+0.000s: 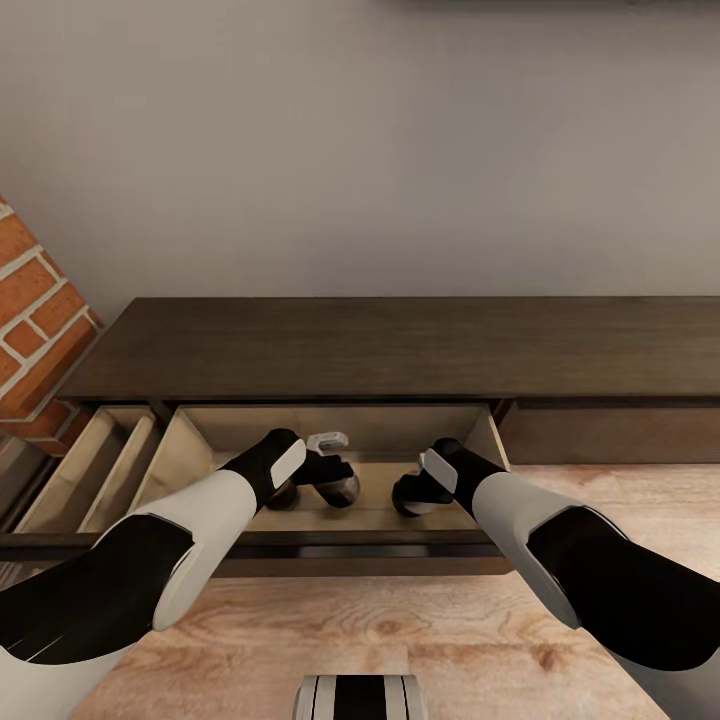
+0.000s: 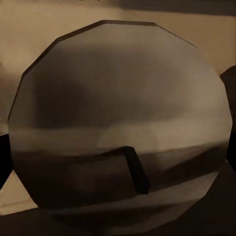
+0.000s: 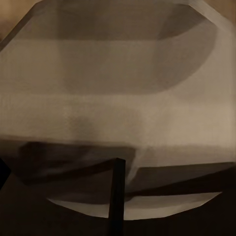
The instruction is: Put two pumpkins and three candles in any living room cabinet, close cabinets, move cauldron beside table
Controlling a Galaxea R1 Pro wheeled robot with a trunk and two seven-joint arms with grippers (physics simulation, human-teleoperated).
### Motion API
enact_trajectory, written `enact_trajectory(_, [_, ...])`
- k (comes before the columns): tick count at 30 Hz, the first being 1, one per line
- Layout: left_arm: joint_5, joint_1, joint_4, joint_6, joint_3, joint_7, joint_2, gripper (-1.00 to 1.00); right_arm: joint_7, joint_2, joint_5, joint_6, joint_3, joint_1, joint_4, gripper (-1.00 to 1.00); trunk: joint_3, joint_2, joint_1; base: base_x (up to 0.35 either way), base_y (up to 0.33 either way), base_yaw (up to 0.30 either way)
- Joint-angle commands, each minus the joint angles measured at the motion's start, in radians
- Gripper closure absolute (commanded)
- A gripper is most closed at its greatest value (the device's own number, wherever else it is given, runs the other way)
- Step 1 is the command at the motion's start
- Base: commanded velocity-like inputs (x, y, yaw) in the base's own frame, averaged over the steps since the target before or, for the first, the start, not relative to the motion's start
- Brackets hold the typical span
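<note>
The long dark-brown cabinet (image 1: 400,345) stands against the wall with its middle drawer (image 1: 380,425) pulled open, showing a pale beige inside. Both arms reach down into that drawer. My left gripper (image 1: 333,478) is shut on a grey candle (image 1: 346,491). In the left wrist view that candle (image 2: 118,123) is very close, round top and dark wick toward the camera, with dark fingers (image 2: 229,118) at its sides. My right gripper (image 1: 412,496) holds a second candle (image 1: 421,507) low in the drawer, seen large in the right wrist view (image 3: 118,98).
A second drawer (image 1: 100,470) at the far left also stands open. The brick fireplace (image 1: 35,310) rises at the left. Light wood floor (image 1: 380,620) lies in front of the cabinet, and my base (image 1: 360,697) is close to the open drawer front.
</note>
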Motion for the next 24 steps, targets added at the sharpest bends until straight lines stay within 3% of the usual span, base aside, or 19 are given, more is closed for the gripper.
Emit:
enact_trajectory(1, [-0.01,-0.001,0.0,0.003,-0.001,-0.003,0.0,1.0,-0.009,0.0,-0.011,0.004,0.004,0.0,-0.002,1.0,-0.001,0.0,0.0,0.0,0.0,0.0])
enact_trajectory(9, [-0.033,0.0,0.001,0.003,-0.001,-0.006,0.0,1.0,-0.009,0.0,-0.011,0.004,0.004,0.0,-0.002,1.0,-0.024,-0.002,0.003,0.0,0.0,0.0])
enact_trajectory(20, [-0.034,0.0,0.001,0.004,-0.001,-0.006,0.0,1.0,-0.009,0.0,-0.011,0.004,0.004,0.0,-0.002,1.0,-0.024,-0.002,0.003,0.002,0.0,0.0])
enact_trajectory(24, [-0.034,-0.001,0.001,0.003,-0.001,-0.006,0.0,1.0,-0.009,0.0,-0.011,0.004,0.004,0.0,-0.002,1.0,-0.024,-0.002,0.003,0.18,0.0,0.0])
